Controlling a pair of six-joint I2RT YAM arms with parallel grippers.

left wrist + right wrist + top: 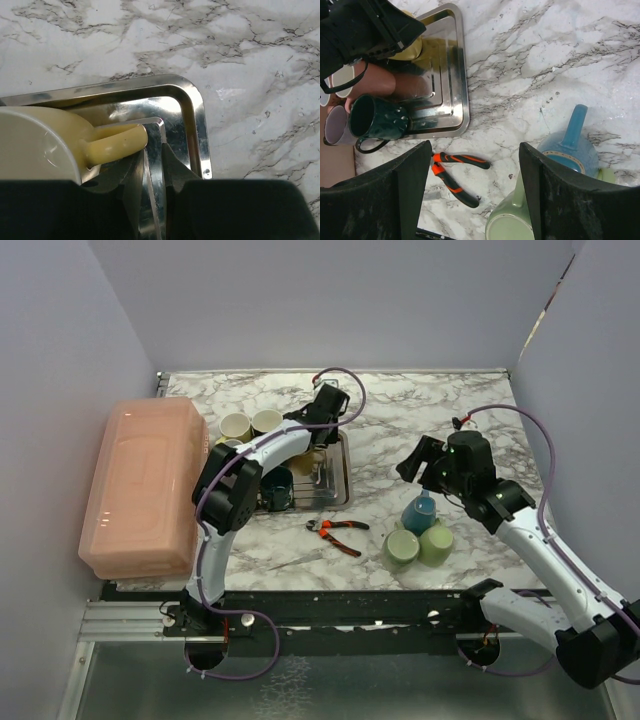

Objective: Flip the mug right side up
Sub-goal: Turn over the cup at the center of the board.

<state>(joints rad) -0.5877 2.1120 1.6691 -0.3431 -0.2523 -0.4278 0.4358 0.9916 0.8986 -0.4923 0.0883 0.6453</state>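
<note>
You look down on a white worktop (420, 410) veined in grey like marble, plain pale grey back wall (330, 300), matching left wall (50, 390) and right wall (595, 390) boxing it in, aluminium rail (125, 620) along your near edge, dull grey sheet (350, 690) below, soft even light, faint shadows.

Polished metal tray (192, 107) gleaming, mirror-bright; yellow mug (40, 145) glazed and glossy; marble-patterned worktop (250, 50) smooth, softly shiny; pink bin (140, 485) looks like translucent plastic.
</note>
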